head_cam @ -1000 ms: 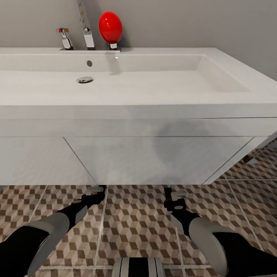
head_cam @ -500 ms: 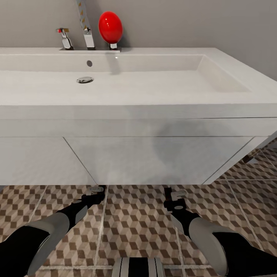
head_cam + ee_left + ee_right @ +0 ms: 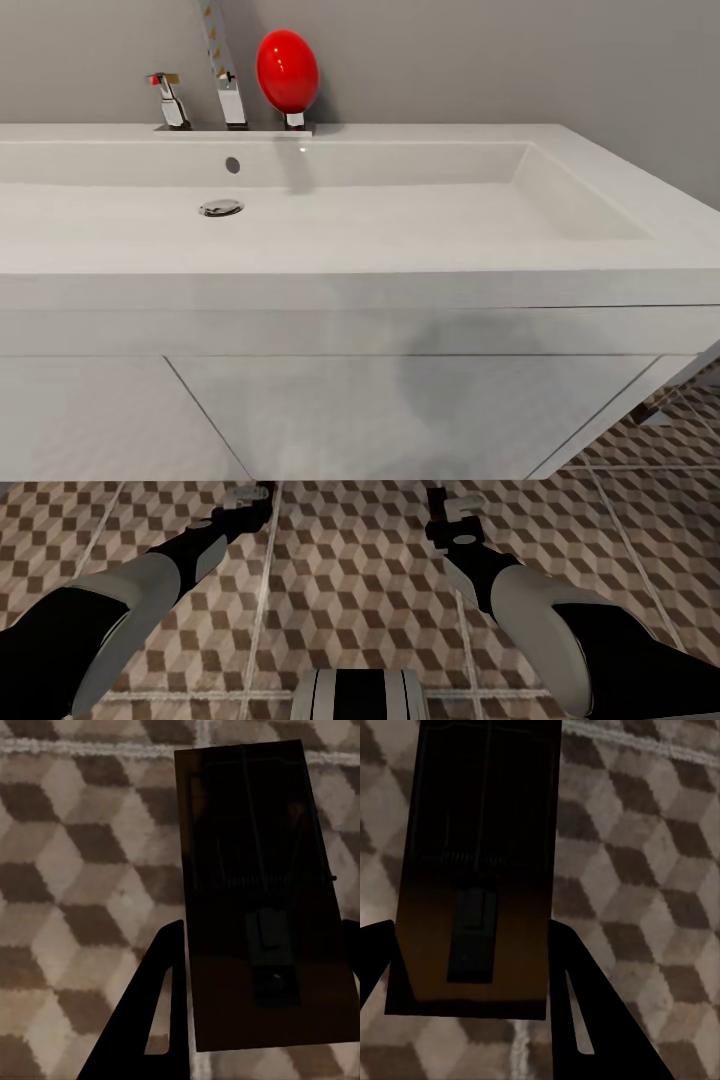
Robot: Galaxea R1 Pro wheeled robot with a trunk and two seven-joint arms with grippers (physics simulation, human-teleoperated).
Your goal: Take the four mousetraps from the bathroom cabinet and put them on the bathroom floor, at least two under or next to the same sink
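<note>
Holding one trap (image 3: 259, 900) in the left gripper (image 3: 255, 967), another trap (image 3: 480, 862) in the right gripper (image 3: 472, 960), fingers closed on each, just above the floor (image 3: 350, 570) at the sink (image 3: 400, 400) front edge. Probably not yet touching tiles. Lower flat, then release.

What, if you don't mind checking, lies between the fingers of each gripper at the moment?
A mousetrap in each: the left wrist view shows one mousetrap between the left gripper's fingers, the right wrist view another between the right gripper's fingers, above the tiled floor.
</note>
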